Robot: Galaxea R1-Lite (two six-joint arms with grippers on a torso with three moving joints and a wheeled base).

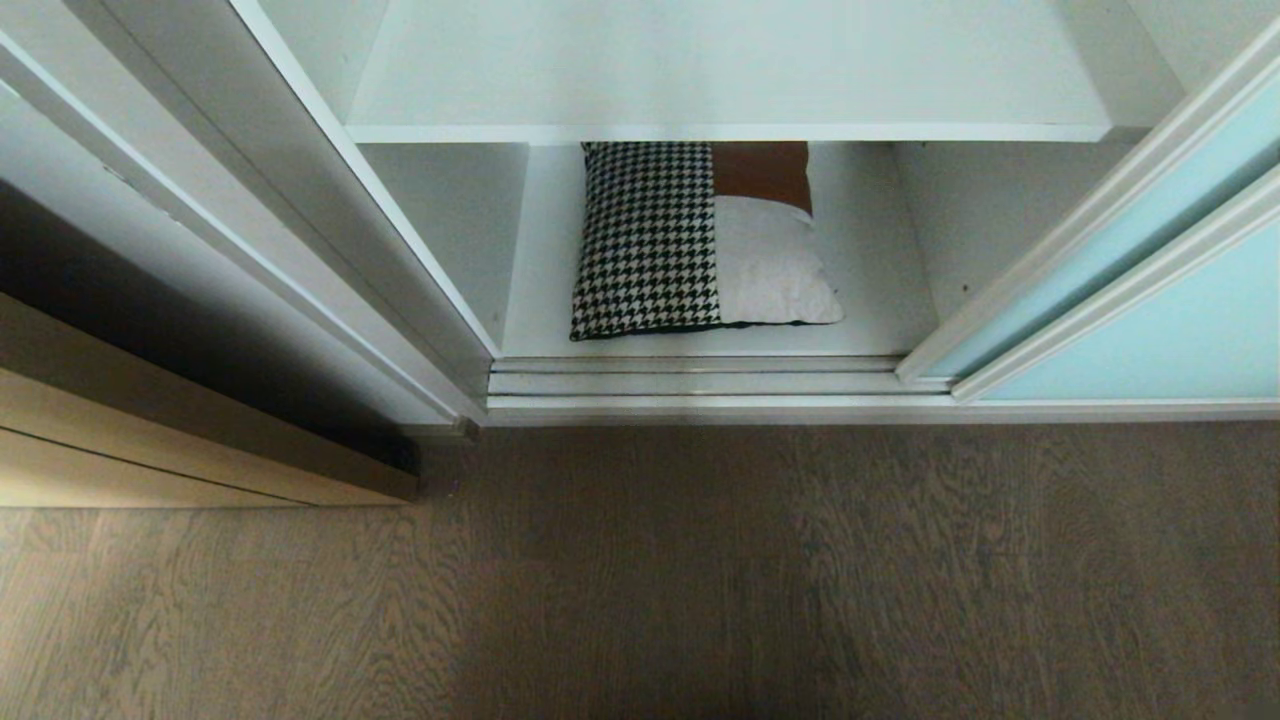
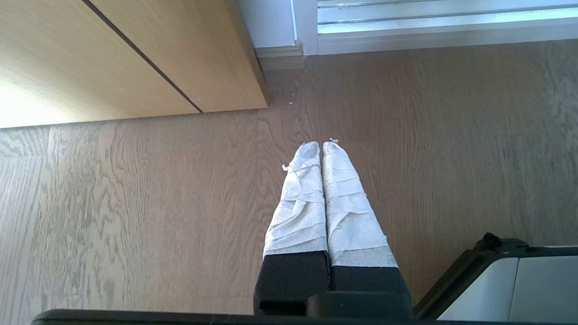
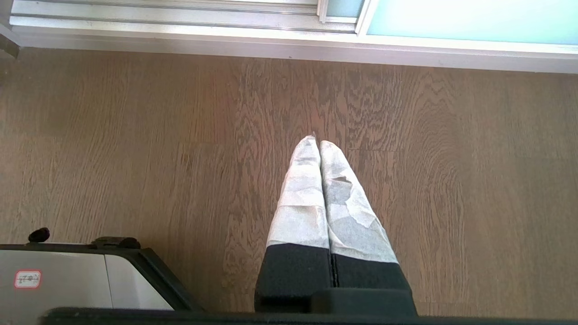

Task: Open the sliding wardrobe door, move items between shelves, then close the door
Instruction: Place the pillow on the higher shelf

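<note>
The wardrobe compartment stands open in the head view, with the aqua sliding wardrobe door [image 1: 1170,330] slid to the right; its lower edge also shows as the aqua sliding door [image 3: 451,18] in the right wrist view. On the bottom shelf [image 1: 880,270] lies a houndstooth cushion [image 1: 648,240], flush against a cream fabric panel [image 1: 770,270] and a brown patch. I cannot tell whether that is one cushion or two. The white shelf [image 1: 730,131] above it is bare. Neither arm shows in the head view. My left gripper [image 2: 321,144] and right gripper [image 3: 316,142] hang shut and empty over the floor.
A light oak door [image 1: 150,440], also seen as the oak door [image 2: 113,54], stands left of the wardrobe. The silvery floor track [image 1: 700,382] runs along the wardrobe's front. Corners of my base [image 2: 519,280] [image 3: 67,280] show beside each gripper. Wooden floor [image 1: 700,580] fills the foreground.
</note>
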